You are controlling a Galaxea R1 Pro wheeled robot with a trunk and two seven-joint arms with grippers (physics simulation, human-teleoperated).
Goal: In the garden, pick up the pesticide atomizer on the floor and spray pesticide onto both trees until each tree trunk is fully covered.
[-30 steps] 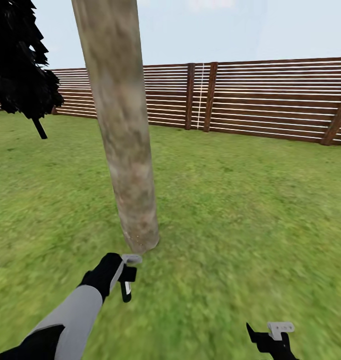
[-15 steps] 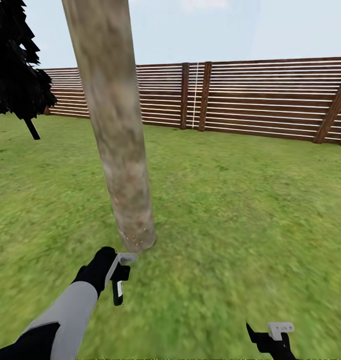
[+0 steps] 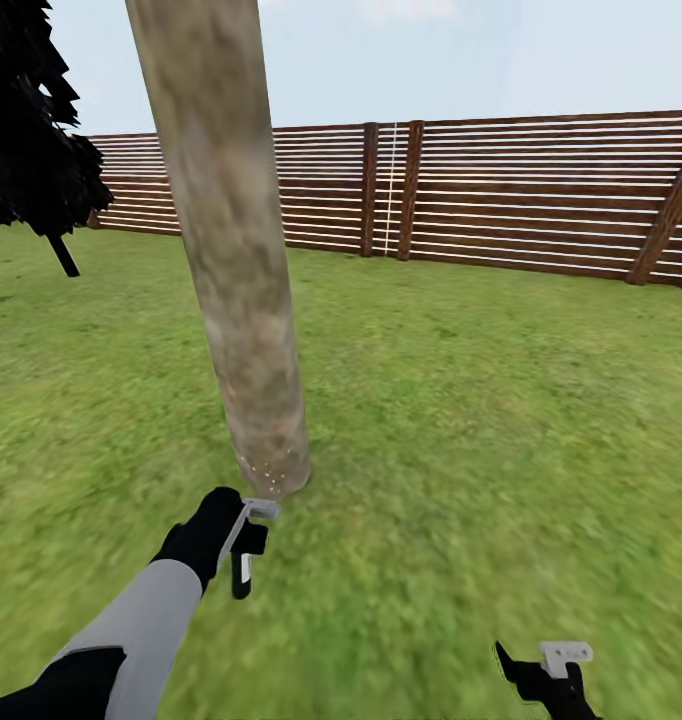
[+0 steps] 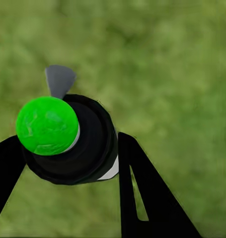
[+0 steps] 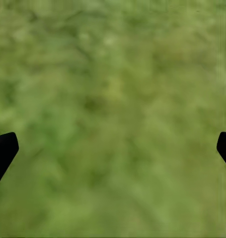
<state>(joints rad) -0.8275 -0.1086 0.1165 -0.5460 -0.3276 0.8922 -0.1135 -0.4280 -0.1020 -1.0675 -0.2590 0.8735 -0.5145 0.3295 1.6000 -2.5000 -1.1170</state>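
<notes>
Behind the green lawn (image 3: 501,400), a brown slatted fence (image 3: 541,190) (dark-leaved tree (image 3: 26,130) near its left end), pale sky above.

We stand on the floor (image 3: 461,420), a blurry green lawn that runs back to the fence (image 3: 521,195) along its far edge. A thick pale trunk (image 3: 243,330) rises straight out of the grass close before us, with fine pale specks near its foot. Far off at the left, a thin dark-trunked tree (image 3: 31,150) stands on the same lawn.
</notes>
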